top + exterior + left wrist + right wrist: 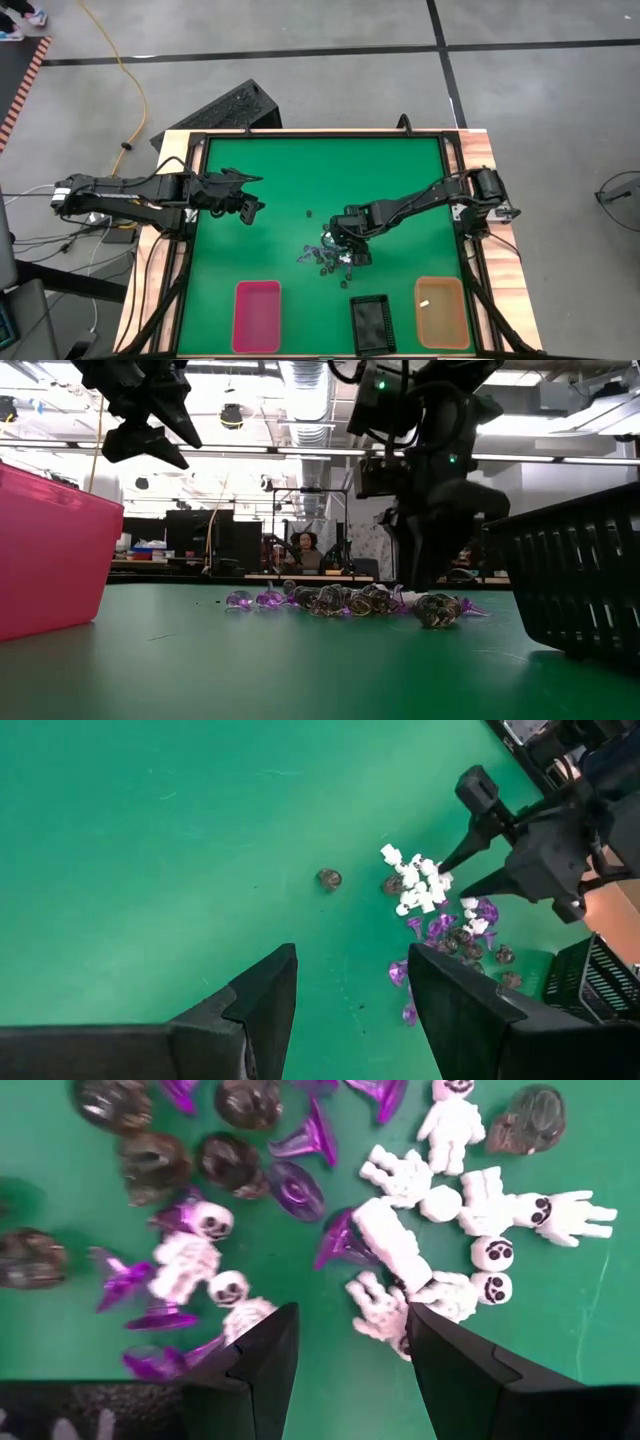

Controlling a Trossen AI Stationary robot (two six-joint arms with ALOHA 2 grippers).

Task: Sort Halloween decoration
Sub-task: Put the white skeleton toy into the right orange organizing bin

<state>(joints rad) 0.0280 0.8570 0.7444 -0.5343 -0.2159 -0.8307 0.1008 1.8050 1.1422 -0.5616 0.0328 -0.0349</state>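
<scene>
Sorting has barely begun: along the table's near edge the pink tray (257, 316) and the black tray (371, 323) show nothing inside from above, while the orange tray (441, 312) holds what looks like a single pale piece, too small to identify. Nearly all of the Halloween decoration (330, 256) lies in one loose heap on the green table (280, 190) just beyond the trays, near the middle, with one dark piece (309, 213) sitting a little apart on the far side. Up close, the heap is a mix of white skeletons (405, 1270), purple witch hats (315, 1140) and dark smoky skulls (232, 1162), tangled together and not yet separated by colour. The right gripper (348, 1355) hangs low directly over the heap, its fingers spread and empty, one fingertip beside a small skeleton and the other touching the edge of the white cluster, in a pose that suggests it is lining up a pick. The right arm reaches in from the table's right edge, elbow bent, wrist pitched steeply down. Farther back and to the left, the left gripper (350, 1005) waits raised above bare table well clear of the pile, its fingers also spread and holding nothing. Beyond the table a person sits at a desk in the room.
</scene>
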